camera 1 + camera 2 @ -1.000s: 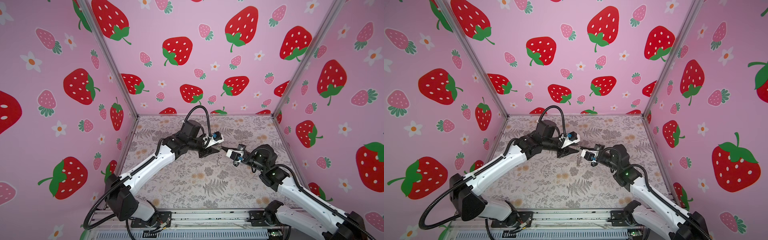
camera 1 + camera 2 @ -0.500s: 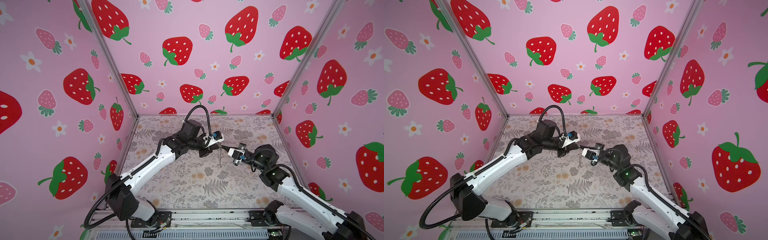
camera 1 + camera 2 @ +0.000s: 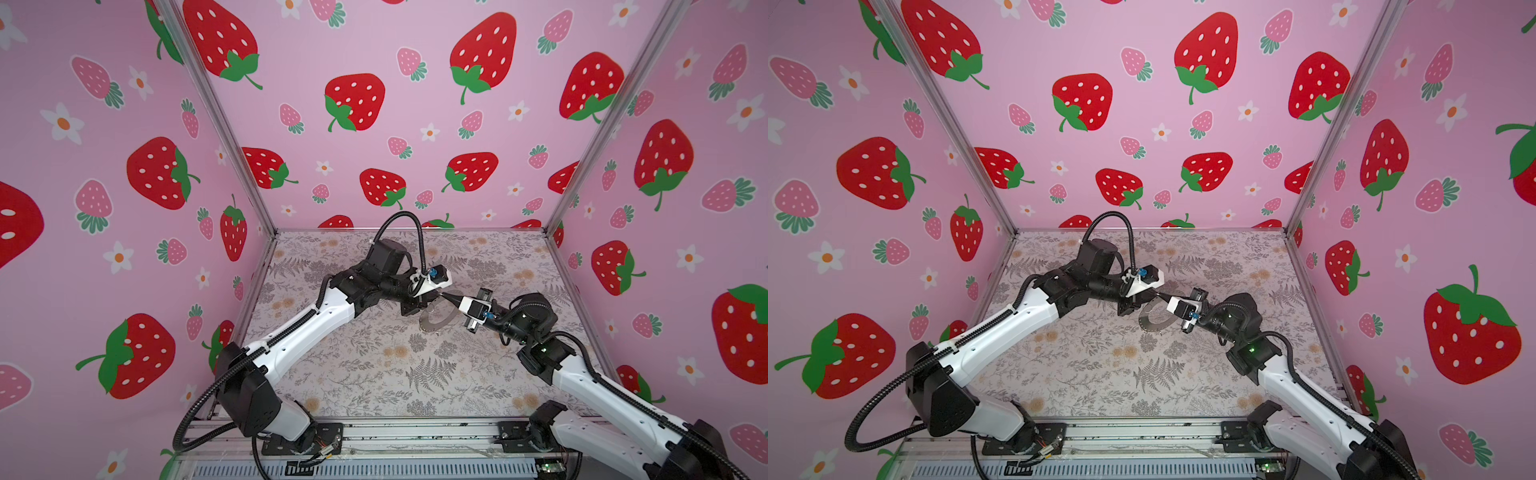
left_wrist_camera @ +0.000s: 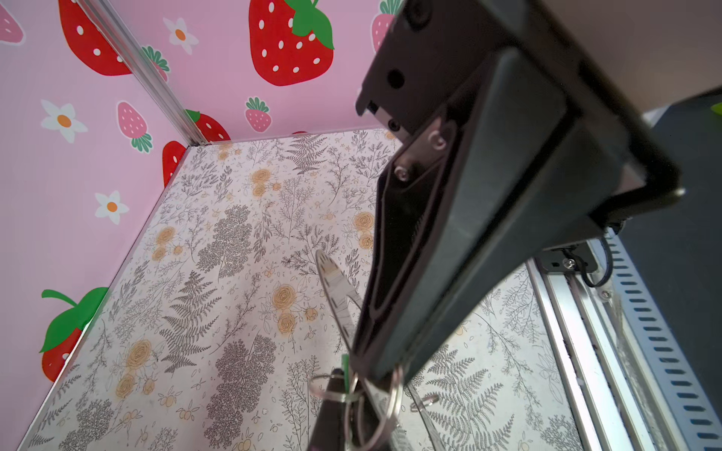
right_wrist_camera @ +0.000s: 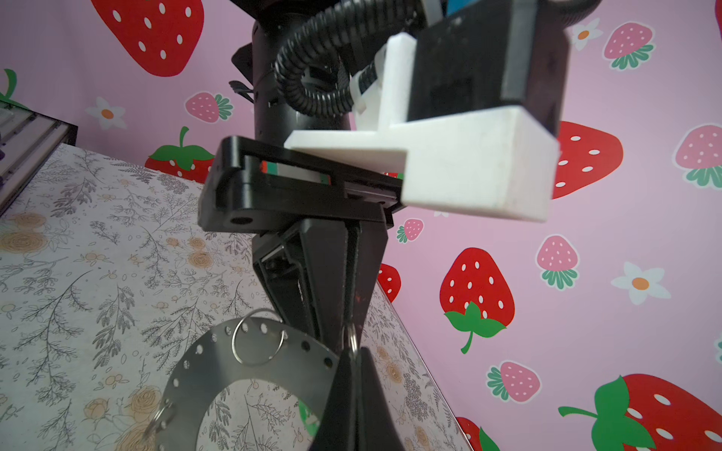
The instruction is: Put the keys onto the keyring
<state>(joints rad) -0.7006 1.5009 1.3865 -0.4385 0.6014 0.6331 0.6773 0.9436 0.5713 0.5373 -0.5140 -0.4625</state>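
What part of the keyring the clenched left gripper (image 4: pixel 366 373) pinches cannot be told; the left arm (image 3: pixel 307 328) is stretched toward the middle. At its tip one keyring (image 5: pixel 217 364) is seen tilted, and three wire loops (image 5: pixel 233 345) are counted. Of the keys (image 5: pixel 308 418) only one green sliver is shown, mostly hidden behind the clenched right gripper (image 5: pixel 353 363), and the right arm (image 3: pixel 582 382) is bent at the elbow.

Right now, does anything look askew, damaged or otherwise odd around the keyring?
Nothing broken or spilled. The keyring is tilted rather than flat on the table, held in the shut left gripper, though by what part cannot be told; the shut right gripper meets it tip-to-tip, mostly hiding the green tag.
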